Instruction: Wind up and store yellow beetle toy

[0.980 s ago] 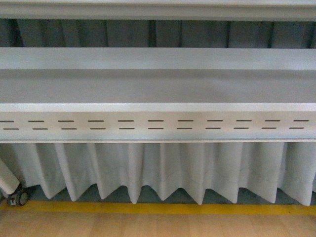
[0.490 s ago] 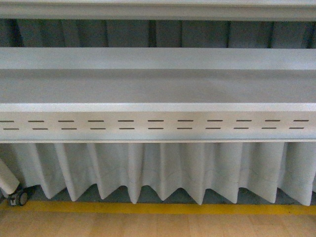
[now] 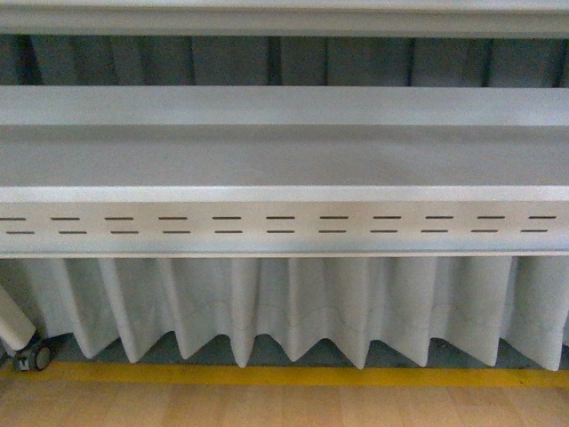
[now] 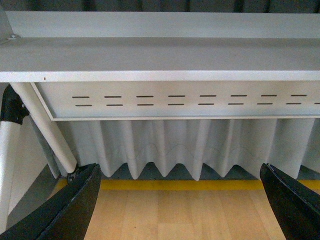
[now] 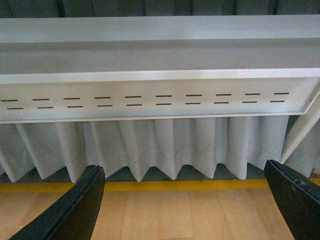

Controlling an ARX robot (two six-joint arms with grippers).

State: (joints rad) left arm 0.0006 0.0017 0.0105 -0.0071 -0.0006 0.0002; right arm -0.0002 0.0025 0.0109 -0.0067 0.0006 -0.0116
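Left gripper (image 4: pixel 180 212): spread wide, holding nothing
Right gripper (image 5: pixel 185 212): spread wide, holding nothing
Yellow beetle toy: not seen in any view
Shelf (image 3: pixel 284 160): grey, slotted front, pleated curtain (image 3: pixel 293 302) below

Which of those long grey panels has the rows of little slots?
The lowest panel, directly above the pleated curtain: it carries two rows of dark slots; the panels above are plain.

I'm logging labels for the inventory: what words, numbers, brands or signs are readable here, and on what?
None: no text shows in any view.
The grey shelf panel bears only two rows of short slots, no letters.
The pleated curtain and yellow floor stripe are blank.
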